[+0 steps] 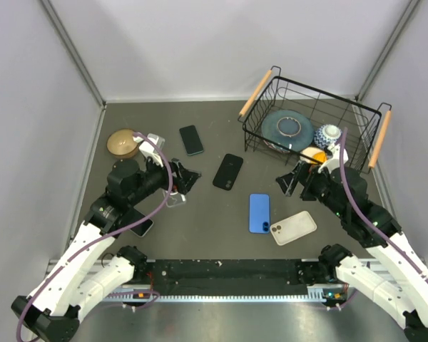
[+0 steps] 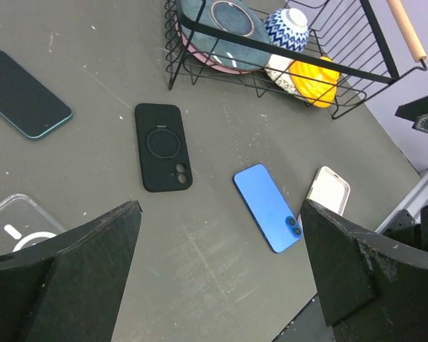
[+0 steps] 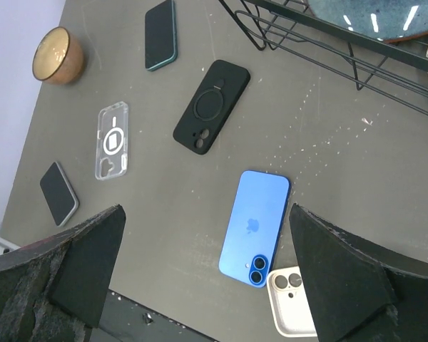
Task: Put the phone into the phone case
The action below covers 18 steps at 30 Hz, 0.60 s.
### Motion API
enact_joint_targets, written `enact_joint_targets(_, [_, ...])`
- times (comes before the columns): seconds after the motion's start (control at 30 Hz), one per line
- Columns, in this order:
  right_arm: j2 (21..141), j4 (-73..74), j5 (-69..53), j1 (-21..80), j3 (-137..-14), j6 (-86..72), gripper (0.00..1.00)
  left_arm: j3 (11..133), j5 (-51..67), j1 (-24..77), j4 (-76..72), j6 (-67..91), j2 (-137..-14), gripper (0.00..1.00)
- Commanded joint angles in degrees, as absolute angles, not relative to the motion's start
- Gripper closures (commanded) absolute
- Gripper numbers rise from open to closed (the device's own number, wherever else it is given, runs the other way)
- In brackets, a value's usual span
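the blue phone (image 1: 260,212) lies face down on the table (image 1: 200,228), camera end toward the near edge, and neither claw touches it. in the top view it sits at about 4 o'clock from the left gripper (image 1: 185,178) and 7 o'clock from the right gripper (image 1: 291,182). both claws are spread wide and hold nothing. the black phone case (image 1: 228,172) lies back up at 11 o'clock from the phone, near it but apart. a cream phone (image 1: 294,227) case lies just beside the blue phone at 4 o'clock.
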<state>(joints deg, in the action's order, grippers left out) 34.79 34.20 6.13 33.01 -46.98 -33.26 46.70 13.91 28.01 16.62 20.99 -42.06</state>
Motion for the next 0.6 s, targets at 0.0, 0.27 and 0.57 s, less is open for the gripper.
enact_joint_targets(0.0, [35.07, 33.31, 5.89, 33.75, -49.31, -33.92, 0.01, 46.32, 8.72, 28.12, 14.5, 20.3, -42.01, 0.01])
enact_joint_targets(0.27, [33.57, 31.38, 6.32, 33.75, -45.71, -31.38, 0.01, 46.5, -10.61, 28.04, 19.32, 26.09, -44.11, 0.01])
enact_joint_targets(0.57, [30.41, 29.72, 3.69, 33.75, -43.51, -30.85, 0.01, 45.97, -12.49, 12.32, 32.61, 39.81, -57.99, 0.08])
